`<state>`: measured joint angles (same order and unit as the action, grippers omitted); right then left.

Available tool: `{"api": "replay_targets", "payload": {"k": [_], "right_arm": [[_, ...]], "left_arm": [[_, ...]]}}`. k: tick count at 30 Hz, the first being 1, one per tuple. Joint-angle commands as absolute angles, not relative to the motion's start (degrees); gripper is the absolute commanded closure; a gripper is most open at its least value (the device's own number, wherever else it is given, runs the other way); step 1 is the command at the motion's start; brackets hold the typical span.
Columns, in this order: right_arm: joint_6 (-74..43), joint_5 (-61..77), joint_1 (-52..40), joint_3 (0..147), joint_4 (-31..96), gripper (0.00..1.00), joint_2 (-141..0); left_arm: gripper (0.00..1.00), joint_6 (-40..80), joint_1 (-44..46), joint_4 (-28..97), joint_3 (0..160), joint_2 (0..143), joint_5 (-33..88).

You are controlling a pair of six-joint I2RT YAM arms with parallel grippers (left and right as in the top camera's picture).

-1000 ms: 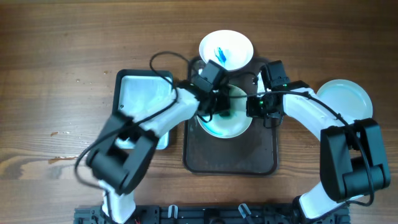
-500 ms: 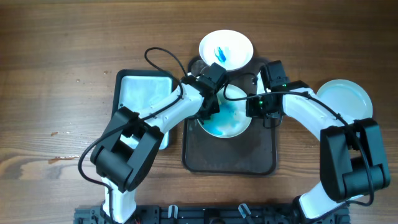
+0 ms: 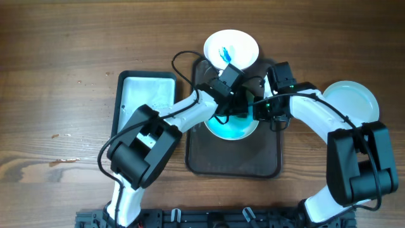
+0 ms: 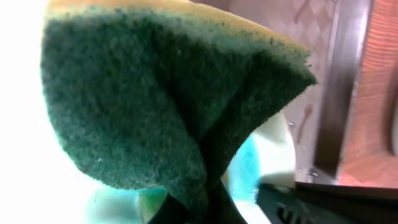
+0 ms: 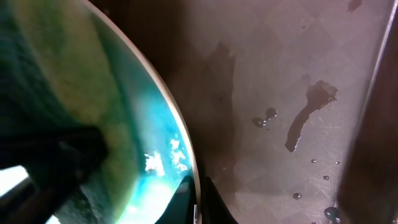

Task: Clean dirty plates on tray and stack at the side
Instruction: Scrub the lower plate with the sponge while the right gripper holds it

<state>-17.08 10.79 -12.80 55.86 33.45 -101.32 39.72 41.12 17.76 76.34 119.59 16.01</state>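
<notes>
One plate [image 3: 235, 130] lies on the tray [image 3: 234, 161], toward its far end, with the left gripper [image 3: 226, 114] holding a sponge [image 4: 161, 106] on it and the right gripper [image 3: 259, 111] clamped on its right rim. A second plate [image 3: 231, 45] sits behind it at the tray's far edge. A third plate [image 3: 352, 98] rests on the table [image 3: 63, 63] well to the right, and a smaller tray [image 3: 147, 95] lies just left.

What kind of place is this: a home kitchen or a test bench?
Most likely a robot test bench, not a kitchen: two robot arms work at a wooden table, no sink in view, wiping a blue-smeared plate on a tray with a sponge.
</notes>
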Motion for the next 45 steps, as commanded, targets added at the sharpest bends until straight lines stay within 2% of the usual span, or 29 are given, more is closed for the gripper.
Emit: {"api": "replay_targets", "payload": {"k": [1,4,6,8,13,20,24,28,33,39,41,45], "right_arm": [[-16.49,8.88,-13.32,54.83,33.63,0.96,-102.0],[-16.49,8.91,-13.32,54.83,33.65,0.96,-102.0],[-16.49,8.91,-13.32,54.83,33.67,0.96,-102.0],[-16.49,8.91,-13.32,54.83,33.67,0.96,-102.0],[-16.51,8.91,-13.32,54.83,33.67,0.96,-102.0],[-16.49,8.91,-13.32,54.83,33.67,0.96,-102.0],[-16.49,8.88,-13.32,54.83,33.67,0.96,-102.0],[-16.47,8.88,-13.32,54.83,33.69,0.96,-102.0],[-16.43,8.88,-13.32,54.83,33.67,0.96,-102.0],[-15.29,8.91,-13.32,54.83,33.69,0.96,-102.0],[-15.0,8.88,-13.32,54.83,33.67,0.96,-102.0],[-15.0,8.91,-13.32,54.83,33.52,0.96,-102.0]], "left_arm": [[0.96,41.41,43.64,17.04,75.72,123.37,30.2],[0.96,41.15,42.19,18.59,75.72,123.37,34.0],[0.96,41.17,40.27,24.34,75.72,123.35,30.68],[0.96,41.17,38.79,29.65,75.77,123.15,24.67],[0.96,41.15,34.35,43.53,75.77,120.2,0.86],[0.96,40.75,32.67,45.6,75.77,116.2,-13.65],[0.96,40.75,32.99,40.4,75.77,116.36,-11.81],[0.96,42.48,33.8,31.0,75.77,117.21,3.09],[0.96,48.62,36.64,22.55,75.77,121.34,13.04],[0.95,48.69,40.6,15.27,75.77,123.57,14.15],[0.91,48.66,42.44,9.72,75.77,123.57,14.13],[0.93,48.93,44.95,3.99,75.77,123.57,14.11]]}}
